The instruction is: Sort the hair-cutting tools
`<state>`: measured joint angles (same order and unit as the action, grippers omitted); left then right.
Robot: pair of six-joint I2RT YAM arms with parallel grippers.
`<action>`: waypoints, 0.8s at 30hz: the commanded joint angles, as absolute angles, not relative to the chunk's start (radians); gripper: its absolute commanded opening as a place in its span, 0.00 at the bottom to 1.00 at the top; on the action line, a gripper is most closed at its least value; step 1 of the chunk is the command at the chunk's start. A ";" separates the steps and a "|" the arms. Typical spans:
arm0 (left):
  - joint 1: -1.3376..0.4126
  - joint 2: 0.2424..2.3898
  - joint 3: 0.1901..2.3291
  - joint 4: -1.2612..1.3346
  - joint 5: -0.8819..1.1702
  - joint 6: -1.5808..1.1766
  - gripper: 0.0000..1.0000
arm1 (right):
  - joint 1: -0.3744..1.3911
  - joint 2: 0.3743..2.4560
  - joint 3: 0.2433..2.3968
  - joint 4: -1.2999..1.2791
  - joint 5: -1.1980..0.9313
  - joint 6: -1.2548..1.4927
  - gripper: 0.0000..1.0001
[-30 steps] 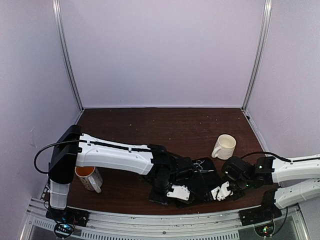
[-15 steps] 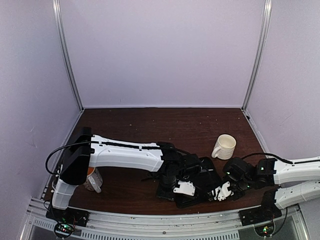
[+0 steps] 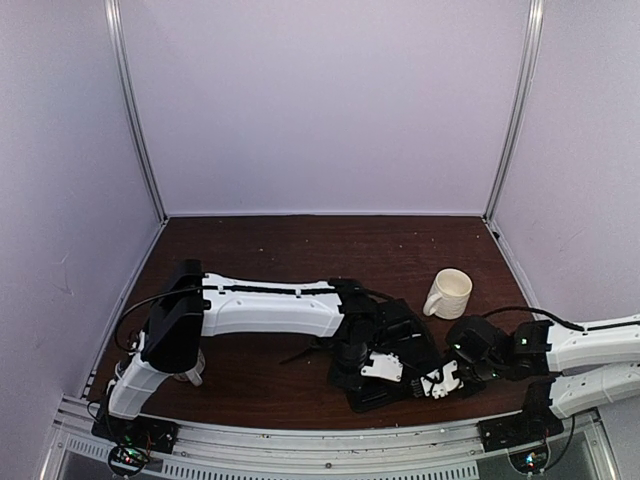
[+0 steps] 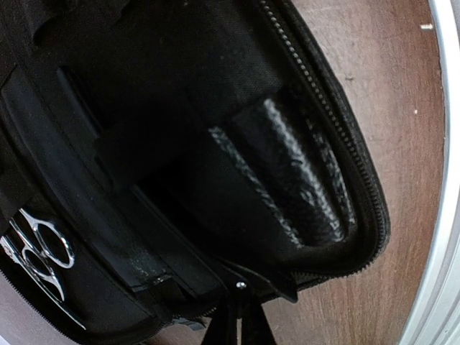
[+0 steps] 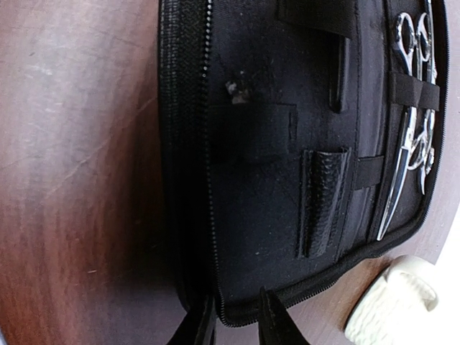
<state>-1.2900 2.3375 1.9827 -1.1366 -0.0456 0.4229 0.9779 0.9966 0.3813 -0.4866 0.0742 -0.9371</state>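
An open black case lies at the near middle of the table. Two silver scissors sit under its elastic straps, and their rings also show in the left wrist view. A thin black hair clip is tucked under another strap. My left gripper is at the case's left edge, shut on the case's black pull tab with a silver rivet, its tip over the zipper edge. My right gripper is part open at the case's near zipped rim, one finger on each side.
A cream ribbed mug stands just behind the right gripper, its side also in the right wrist view. Another mug at the near left is mostly hidden behind the left arm. A metal rail borders the table's front.
My left arm has swung to the right, drawing the case's left end along. The right gripper has stayed on the rim.
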 commanded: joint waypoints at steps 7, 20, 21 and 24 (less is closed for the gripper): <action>-1.271 2.393 2.067 -1.145 -0.042 0.463 0.00 | 0.980 0.978 0.298 -0.343 0.146 -0.925 0.22; -1.258 2.460 2.158 -1.161 -0.018 0.423 0.00 | 0.980 0.962 0.297 -0.334 0.138 -0.908 0.22; -1.258 2.461 2.161 -1.154 -0.014 0.423 0.00 | 0.981 0.962 0.297 -0.331 0.138 -0.905 0.22; -1.258 2.471 2.180 -1.135 0.018 0.427 0.00 | 0.980 0.959 0.295 -0.325 0.137 -0.902 0.22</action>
